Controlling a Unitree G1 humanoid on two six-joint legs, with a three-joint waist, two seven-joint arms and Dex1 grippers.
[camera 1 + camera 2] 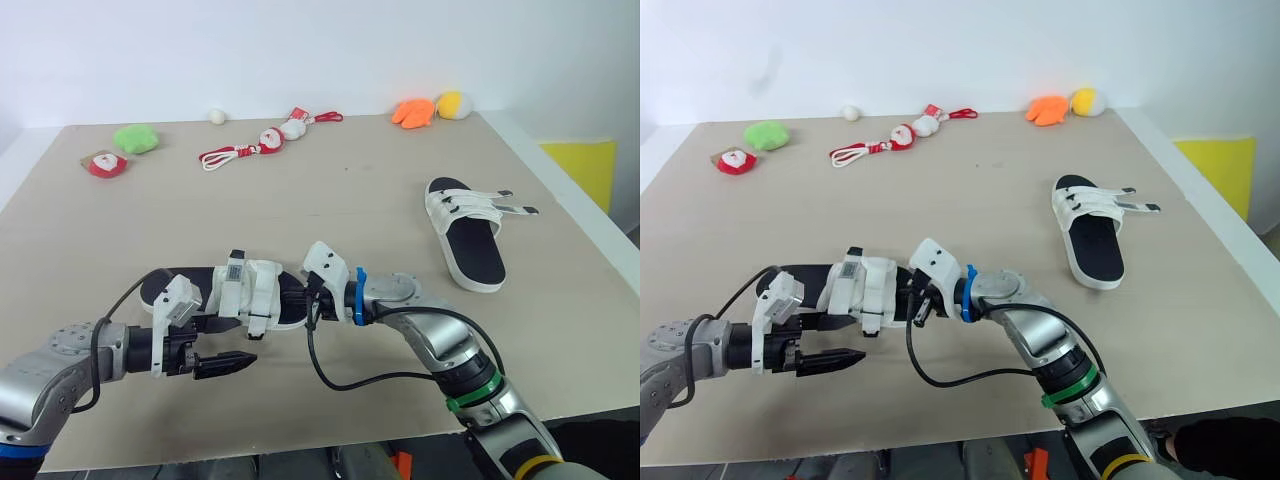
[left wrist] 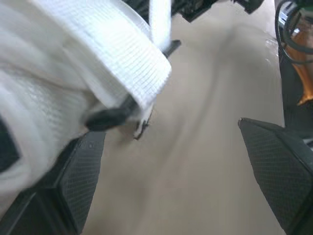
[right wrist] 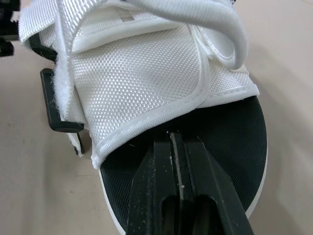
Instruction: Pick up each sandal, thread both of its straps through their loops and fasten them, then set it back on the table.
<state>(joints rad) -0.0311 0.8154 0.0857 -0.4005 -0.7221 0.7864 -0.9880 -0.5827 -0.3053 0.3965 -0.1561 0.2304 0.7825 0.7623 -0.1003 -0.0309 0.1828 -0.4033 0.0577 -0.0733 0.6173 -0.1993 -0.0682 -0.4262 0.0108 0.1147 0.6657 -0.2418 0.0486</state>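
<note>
The near sandal (image 1: 240, 290), black footbed with white straps, lies on the table (image 1: 330, 215) in front of me. Its straps (image 3: 146, 73) are folded over the foot, and a black loop (image 3: 54, 105) sticks out at the side. My right gripper (image 3: 172, 147) is shut, its tips resting on the footbed just under the strap's edge. My left gripper (image 1: 232, 363) is open, low over the table beside the sandal's near side, with a strap end (image 2: 122, 63) and black loop just beyond one finger (image 2: 83, 181). The second sandal (image 1: 465, 235) lies at the right, its two strap ends (image 1: 510, 205) loose.
Small plush toys line the far edge: a green one (image 1: 135, 138), a red-and-white one (image 1: 105, 163), a santa on a red cord (image 1: 265, 142), an orange one (image 1: 412, 112) and a yellow one (image 1: 453, 104). The table's right edge (image 1: 570, 215) runs close to the second sandal.
</note>
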